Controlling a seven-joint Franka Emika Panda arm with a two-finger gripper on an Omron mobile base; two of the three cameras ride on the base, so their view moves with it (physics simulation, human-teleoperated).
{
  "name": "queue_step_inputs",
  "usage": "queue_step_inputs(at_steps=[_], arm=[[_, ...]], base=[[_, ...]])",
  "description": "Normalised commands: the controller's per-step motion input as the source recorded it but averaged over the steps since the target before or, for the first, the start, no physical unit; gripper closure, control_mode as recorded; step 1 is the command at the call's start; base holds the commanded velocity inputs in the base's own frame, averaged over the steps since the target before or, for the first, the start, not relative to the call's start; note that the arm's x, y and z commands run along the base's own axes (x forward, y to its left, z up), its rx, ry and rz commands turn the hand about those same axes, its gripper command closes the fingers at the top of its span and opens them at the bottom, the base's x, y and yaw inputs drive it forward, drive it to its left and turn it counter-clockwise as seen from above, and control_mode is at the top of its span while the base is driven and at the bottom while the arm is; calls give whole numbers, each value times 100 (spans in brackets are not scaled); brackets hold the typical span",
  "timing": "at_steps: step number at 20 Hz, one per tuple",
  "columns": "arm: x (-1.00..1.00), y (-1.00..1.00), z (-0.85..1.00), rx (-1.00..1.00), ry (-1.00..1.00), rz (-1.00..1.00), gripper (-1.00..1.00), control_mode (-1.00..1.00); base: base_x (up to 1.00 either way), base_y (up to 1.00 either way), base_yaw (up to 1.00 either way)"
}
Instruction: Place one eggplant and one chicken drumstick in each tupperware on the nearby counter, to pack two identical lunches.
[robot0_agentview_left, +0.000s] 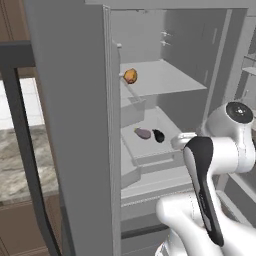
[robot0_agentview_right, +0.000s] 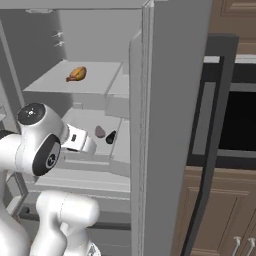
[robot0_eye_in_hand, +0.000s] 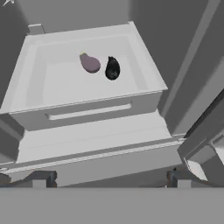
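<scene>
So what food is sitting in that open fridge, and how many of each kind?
Eggplants: 2, one mauve eggplant and one near-black eggplant, side by side in the drawer.
Chicken drumsticks: 1, a golden-orange drumstick on the upper shelf.
Total: 3

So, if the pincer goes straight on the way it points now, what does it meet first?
Probably the grey fridge drawer, near its front wall; the two eggplants lie farther back inside. Depth is hard to judge.

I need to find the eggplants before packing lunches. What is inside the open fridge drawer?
The drawer holds two eggplants side by side: a pale mauve eggplant and a glossy black eggplant. Its front wall hides the nearest strip of floor.
</scene>
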Motion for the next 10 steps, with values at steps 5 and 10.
queue_step_inputs(at_steps=[5, 10], arm=[[1, 1, -11, 0, 0, 0, -100, -100], [27, 28, -45, 0, -5, 9, -100, -100]], base=[[40, 11, 0], [0, 0, 0]])
